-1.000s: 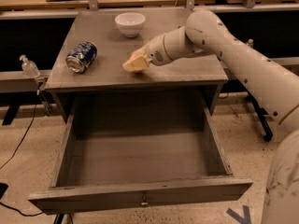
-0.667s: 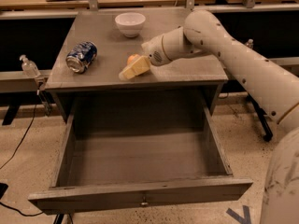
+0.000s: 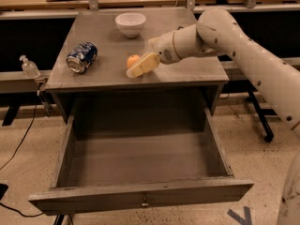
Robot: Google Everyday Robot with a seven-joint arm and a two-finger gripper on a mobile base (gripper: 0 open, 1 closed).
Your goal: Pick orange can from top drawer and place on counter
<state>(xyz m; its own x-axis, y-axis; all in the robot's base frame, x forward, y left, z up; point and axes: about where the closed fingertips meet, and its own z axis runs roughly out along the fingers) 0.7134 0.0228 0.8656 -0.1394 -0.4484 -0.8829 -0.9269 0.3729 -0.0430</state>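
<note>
Your end effector (image 3: 132,70) has moved slightly up and rightward over the tabletop (image 3: 108,43) within the last second, and the orange can (image 3: 133,60) now shows at its tip, apparently resting on the surface near the front edge. The end effector is wide open, not clamped on it. The top drawer (image 3: 140,163) hangs open below, so the placing looks nearly done.

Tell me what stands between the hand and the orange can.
Nothing visible. The hand is right beside the orange can over the counter; the blue soda can and white bowl sit well aside.
</note>
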